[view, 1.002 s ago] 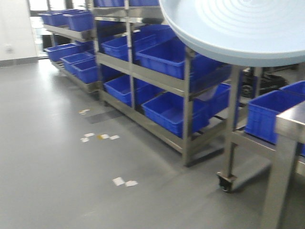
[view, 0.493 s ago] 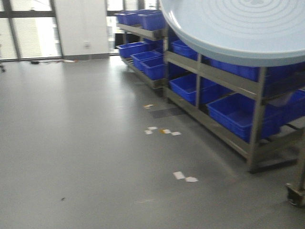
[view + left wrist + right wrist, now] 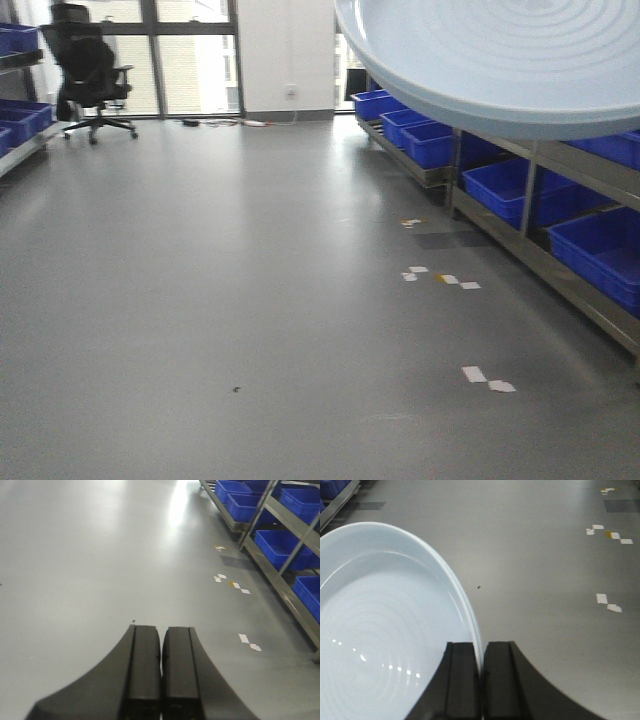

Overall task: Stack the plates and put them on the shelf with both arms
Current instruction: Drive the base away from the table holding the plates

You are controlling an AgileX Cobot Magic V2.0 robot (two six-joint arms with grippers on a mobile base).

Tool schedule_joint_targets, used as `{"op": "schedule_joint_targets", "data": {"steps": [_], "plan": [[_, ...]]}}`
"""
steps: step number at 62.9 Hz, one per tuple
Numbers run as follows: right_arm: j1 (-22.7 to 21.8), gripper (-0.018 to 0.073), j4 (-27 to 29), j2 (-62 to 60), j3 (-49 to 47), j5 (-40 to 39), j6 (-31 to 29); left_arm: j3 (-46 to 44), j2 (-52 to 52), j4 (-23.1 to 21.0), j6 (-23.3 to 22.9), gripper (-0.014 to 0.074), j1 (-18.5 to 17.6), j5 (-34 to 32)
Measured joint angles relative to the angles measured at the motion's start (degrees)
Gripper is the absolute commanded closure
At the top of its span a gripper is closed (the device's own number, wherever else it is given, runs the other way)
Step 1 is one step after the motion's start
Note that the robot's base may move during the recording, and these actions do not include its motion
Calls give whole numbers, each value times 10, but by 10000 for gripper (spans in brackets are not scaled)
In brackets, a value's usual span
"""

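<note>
A pale bluish-white plate (image 3: 380, 630) with faint concentric rings fills the left of the right wrist view; my right gripper (image 3: 481, 647) is shut on its rim. Seen from the front view, that plate (image 3: 500, 60) hangs large at the top right, above the floor. I cannot tell whether it is one plate or a stack. My left gripper (image 3: 161, 630) is shut with nothing between its fingers, held over bare grey floor. A steel shelf (image 3: 560, 160) runs along the right side.
Blue bins (image 3: 430, 140) sit on the steel shelf rack (image 3: 280, 555) at the right. A black office chair (image 3: 90, 70) stands far left by the windows. Another rack with blue bins (image 3: 15, 115) is at the left edge. White tape scraps (image 3: 485, 380) lie on the grey floor.
The whole view has swung left: the shelf rack slid from the centre to the right edge, and open floor, windows and an office chair came into view. The plate keeps its place in the frame.
</note>
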Motion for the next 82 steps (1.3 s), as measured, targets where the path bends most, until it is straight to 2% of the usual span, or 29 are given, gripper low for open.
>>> {"op": "schedule_joint_targets", "data": {"steps": [82], "plan": [[-1, 511, 0, 0, 0, 1, 0, 0, -1, 0, 0, 507, 0, 0]]}}
